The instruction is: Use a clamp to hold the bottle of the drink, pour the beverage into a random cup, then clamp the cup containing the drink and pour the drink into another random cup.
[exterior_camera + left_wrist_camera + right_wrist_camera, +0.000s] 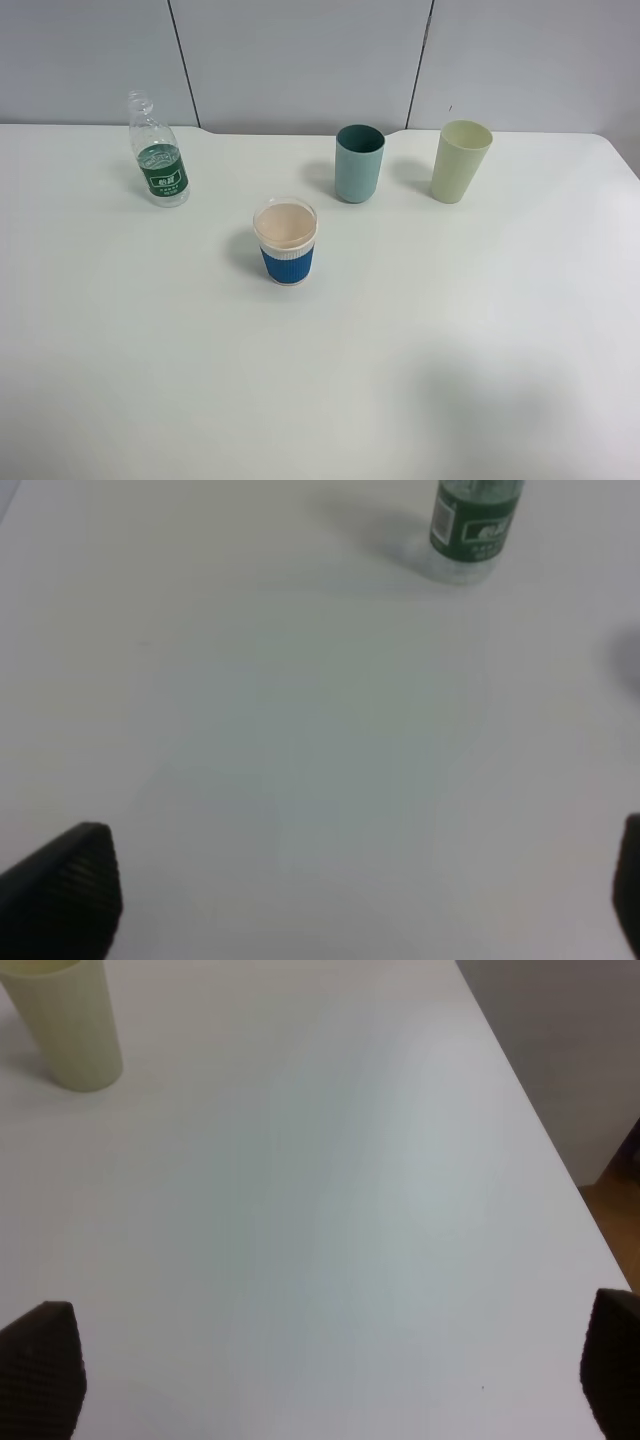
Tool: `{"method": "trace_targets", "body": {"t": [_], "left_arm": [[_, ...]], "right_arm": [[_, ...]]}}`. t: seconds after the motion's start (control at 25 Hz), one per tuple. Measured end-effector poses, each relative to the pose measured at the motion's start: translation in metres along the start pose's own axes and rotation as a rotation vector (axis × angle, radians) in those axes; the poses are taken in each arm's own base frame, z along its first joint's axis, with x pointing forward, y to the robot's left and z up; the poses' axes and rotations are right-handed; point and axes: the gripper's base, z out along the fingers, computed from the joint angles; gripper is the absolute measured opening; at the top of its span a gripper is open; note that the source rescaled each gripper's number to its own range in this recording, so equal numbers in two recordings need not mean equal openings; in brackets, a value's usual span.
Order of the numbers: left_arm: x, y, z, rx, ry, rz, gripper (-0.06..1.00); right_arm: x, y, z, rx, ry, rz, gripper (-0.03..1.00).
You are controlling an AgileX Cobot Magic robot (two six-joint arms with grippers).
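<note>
Left gripper (pixel 360 890) spread wide above bare table (pixel 300 760), right gripper (pixel 330 1370) likewise, arms seemingly raised.

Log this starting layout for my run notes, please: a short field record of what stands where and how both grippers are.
bottle: upright, far left of the table, cap off
blue-sleeved cup: nearest the camera, centre-left, beige inside
teal cup: behind and right of the blue-sleeved cup
pale green cup: right of the teal cup, apart
left gripper: open, empty
right gripper: open, empty
</note>
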Motion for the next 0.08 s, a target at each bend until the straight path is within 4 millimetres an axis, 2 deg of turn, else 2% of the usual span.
{"method": "trace_targets", "body": {"t": [0.08], "left_arm": [[0.0000, 0.0000, 0.0000, 0.000, 0.000, 0.000, 1.00]], "right_arm": [[0.0000, 0.0000, 0.0000, 0.000, 0.000, 0.000, 1.00]]}}
